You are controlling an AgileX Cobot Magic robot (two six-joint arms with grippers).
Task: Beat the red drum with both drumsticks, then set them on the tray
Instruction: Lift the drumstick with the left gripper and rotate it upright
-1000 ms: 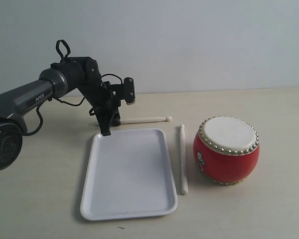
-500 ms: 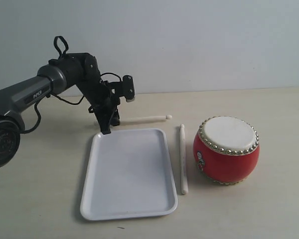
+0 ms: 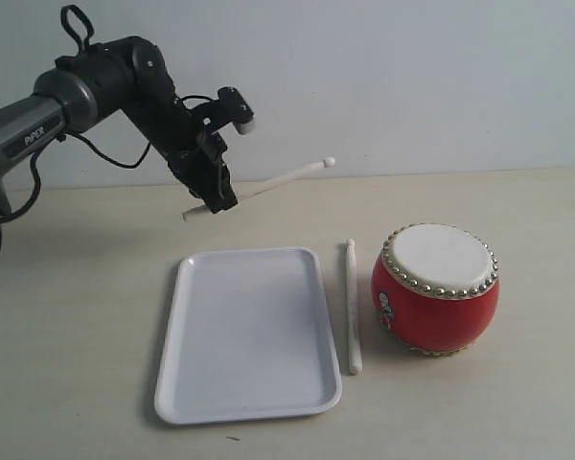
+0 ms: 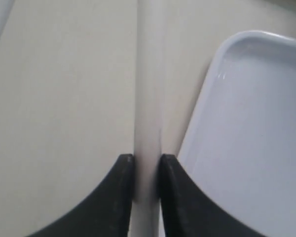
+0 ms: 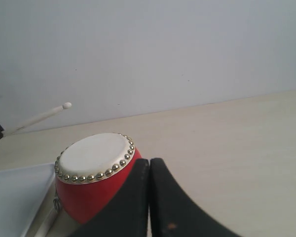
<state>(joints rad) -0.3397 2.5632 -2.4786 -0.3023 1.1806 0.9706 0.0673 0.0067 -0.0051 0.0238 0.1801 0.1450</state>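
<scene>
I have the left gripper [image 3: 214, 196] up in the air above the table [image 3: 517, 220], beyond the far edge of the tray [image 3: 247, 253]. It is clamped on one drumstick [image 3: 278, 180] close to the butt end. In the left wrist view both black fingers [image 4: 122, 187] press flat against the pale shaft, so the gap between them is only as wide as the stick. The stick sits at a tilt. Its bead tip is high and points right against the wall [image 3: 412, 77], and its short butt end pokes out lower on the gripper's left side. The second drumstick [image 3: 352, 307] lies flat on the table in the lane between the tray's right rim and the red drum [image 3: 436, 297], parallel to that rim. It is just beside the tray and near the drum, but I cannot tell whether it touches either. The drum stands upright to the right of the tray, cream skin up, with its small sticker facing the stick. The right gripper [image 5: 149, 160] is out of the exterior view. Its own camera shows the two jaws pressed together on nothing, with the drum just ahead of them.
</scene>
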